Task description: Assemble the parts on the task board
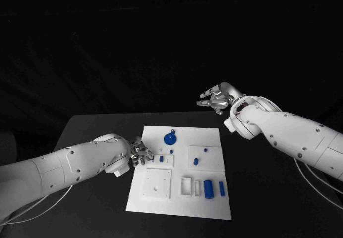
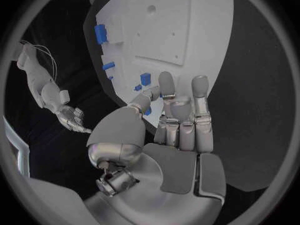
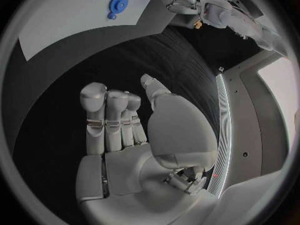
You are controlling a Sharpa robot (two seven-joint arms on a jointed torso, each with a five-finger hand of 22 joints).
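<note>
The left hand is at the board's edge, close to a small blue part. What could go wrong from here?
1. The left hand could knock the small blue part beside its fingers instead of gripping it.
2. It could push the white board across the table.

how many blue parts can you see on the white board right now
7: a round gear near the far edge, a small peg just in front of it, a small block by the left robot hand, two tiny pegs in the square plate, and two cylinders near the front. Others may be hidden.
</note>
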